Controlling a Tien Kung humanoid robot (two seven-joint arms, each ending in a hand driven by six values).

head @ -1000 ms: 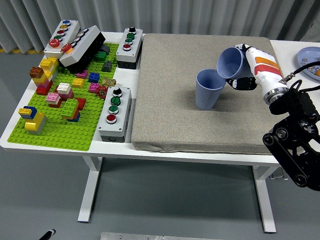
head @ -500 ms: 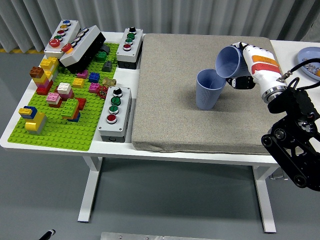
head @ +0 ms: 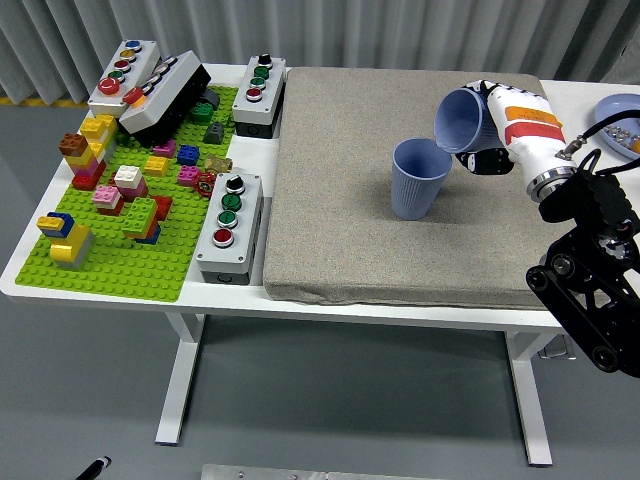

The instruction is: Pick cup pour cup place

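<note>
A blue ribbed cup (head: pixel 417 180) stands upright on the grey mat (head: pixel 340 200), right of its middle. My right hand (head: pixel 490 135) holds a second blue cup (head: pixel 462 120) tipped on its side, mouth facing left and down, its rim just above the standing cup's right rim. The fingers wrap the tilted cup's body from behind and are partly hidden by it. What, if anything, is in either cup cannot be made out. Only a small black tip of my left hand shows, at the bottom left edge.
A green brick baseplate (head: pixel 110 270) with several coloured bricks fills the table's left. Button boxes (head: pixel 229 228) stand beside the mat's left edge and at the back left. A blue plate (head: pixel 620 115) lies at the far right edge.
The tilted cup has hardly moved, and its tilt looks the same. The standing cup has not moved.
</note>
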